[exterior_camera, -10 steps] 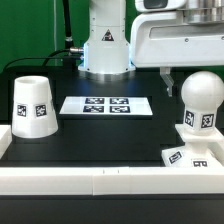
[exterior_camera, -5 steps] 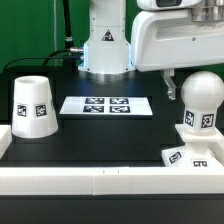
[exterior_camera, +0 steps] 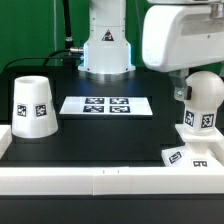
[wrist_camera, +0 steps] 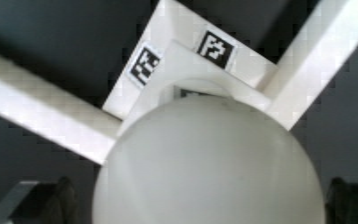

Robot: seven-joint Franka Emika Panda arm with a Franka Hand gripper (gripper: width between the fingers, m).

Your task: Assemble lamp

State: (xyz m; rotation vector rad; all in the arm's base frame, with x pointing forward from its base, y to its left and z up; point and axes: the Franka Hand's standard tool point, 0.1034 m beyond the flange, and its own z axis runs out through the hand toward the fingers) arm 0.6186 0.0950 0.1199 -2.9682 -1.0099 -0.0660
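Note:
The white ball-shaped bulb (exterior_camera: 202,100) stands upright at the exterior view's right, a tag on its neck. It fills the wrist view (wrist_camera: 202,150). My gripper (wrist_camera: 197,205) is down over it, open, with one dark finger (wrist_camera: 48,200) on each side and a small gap to the bulb. In the exterior view the white hand (exterior_camera: 185,40) is just above the bulb. The small square base (exterior_camera: 190,157) lies under the bulb, and it also shows in the wrist view (wrist_camera: 179,58). The tapered shade (exterior_camera: 32,105) stands rim-down at the exterior view's left.
The marker board (exterior_camera: 107,105) lies flat mid-table. A white raised wall (exterior_camera: 100,180) runs along the front and sides of the black table. The arm's base (exterior_camera: 105,50) stands at the back.
The hand has turned and still sits over the bulb. The parts have not moved.

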